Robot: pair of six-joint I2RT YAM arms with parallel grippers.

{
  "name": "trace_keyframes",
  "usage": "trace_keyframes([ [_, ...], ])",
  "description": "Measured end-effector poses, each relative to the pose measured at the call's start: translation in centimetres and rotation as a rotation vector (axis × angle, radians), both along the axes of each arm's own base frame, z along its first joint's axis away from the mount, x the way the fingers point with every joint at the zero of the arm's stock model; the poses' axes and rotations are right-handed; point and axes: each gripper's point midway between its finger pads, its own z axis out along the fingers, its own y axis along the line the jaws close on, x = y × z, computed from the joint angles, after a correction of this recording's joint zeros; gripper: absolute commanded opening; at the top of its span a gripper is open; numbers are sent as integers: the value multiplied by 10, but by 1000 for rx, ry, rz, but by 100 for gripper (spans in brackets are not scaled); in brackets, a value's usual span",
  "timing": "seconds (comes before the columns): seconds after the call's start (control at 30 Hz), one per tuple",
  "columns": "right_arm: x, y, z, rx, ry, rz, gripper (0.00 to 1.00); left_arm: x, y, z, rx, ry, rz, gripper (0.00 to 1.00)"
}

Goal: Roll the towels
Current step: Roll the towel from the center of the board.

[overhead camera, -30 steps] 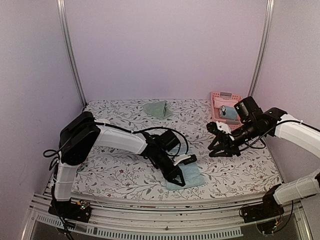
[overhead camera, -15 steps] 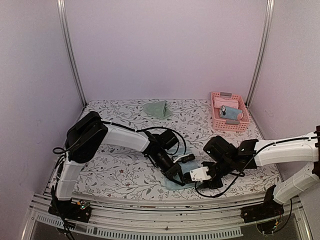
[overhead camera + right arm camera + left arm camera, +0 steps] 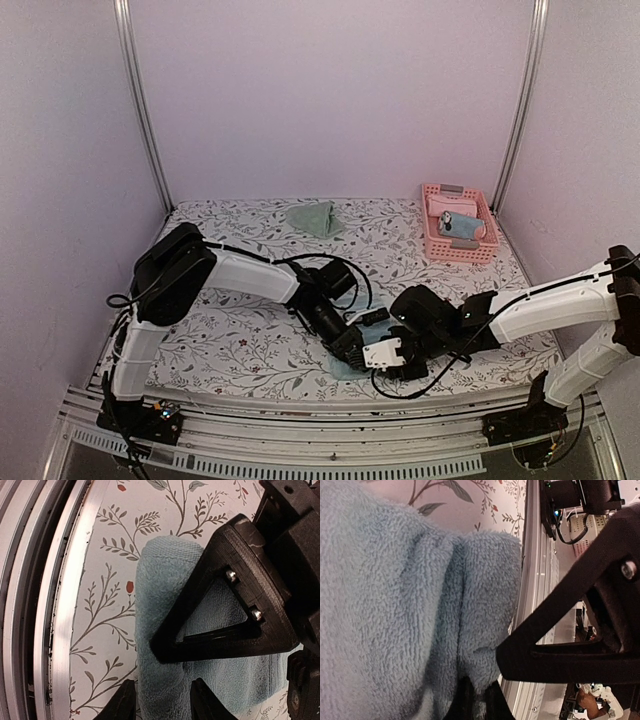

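The light blue towel [image 3: 343, 369] lies near the table's front edge, with its near edge folded over into a thick roll [image 3: 152, 590]. My left gripper [image 3: 352, 350] is shut, pinching a fold of this towel [image 3: 385, 605] between its fingertips [image 3: 465, 700]. My right gripper [image 3: 380, 358] sits right beside it, open, with its two fingers straddling the rolled edge [image 3: 162, 700]. The left gripper's black triangular finger [image 3: 225, 605] rests on the towel in the right wrist view. The sage-green towel [image 3: 315, 217] lies crumpled at the back centre, far from both grippers.
A pink slatted basket [image 3: 437, 240] stands at the back right with rolled items inside. The metal rail of the table's front edge [image 3: 50, 605] runs close to the blue towel. The floral tablecloth [image 3: 230, 340] covers the table.
My right arm swung down from near the basket to the blue towel and now straddles its rolled edge beside the left gripper. The left gripper stayed on the towel.
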Motion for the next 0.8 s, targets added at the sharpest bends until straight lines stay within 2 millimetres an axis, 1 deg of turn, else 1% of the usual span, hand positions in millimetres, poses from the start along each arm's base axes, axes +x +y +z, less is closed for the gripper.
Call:
trace_keyframes([
  [0.07,1,1,-1,0,-2,-1,38,0,0,0,-1,2,0,0],
  [0.2,-2,-2,-16,-38,22,6,26,0,0,0,-2,5,-1,0],
  [0.27,-1,-1,-20,-46,23,7,21,0,0,0,-2,5,-1,0],
  [0.3,0,0,-20,-46,19,5,14,0,0,0,-2,5,-1,0],
  [0.37,2,2,-21,-49,16,3,8,0,0,0,-2,4,-1,8],
  [0.43,3,4,-20,-52,24,5,5,0,2,0,1,-10,4,16],
  [0.5,0,9,-19,-47,63,13,3,1,9,3,15,-50,22,26],
  [0.53,-2,13,-17,-38,94,18,3,1,14,5,24,-85,36,29],
  [0.63,-7,19,-11,-19,227,27,3,4,36,23,42,-212,97,35],
  [0.7,-11,19,-8,-18,342,21,3,9,53,42,26,-318,163,35],
  [0.77,-9,21,-8,-22,459,4,3,15,69,62,-11,-426,234,35],
  [0.8,-6,22,-8,-22,507,-5,3,17,75,69,-26,-468,260,35],
])
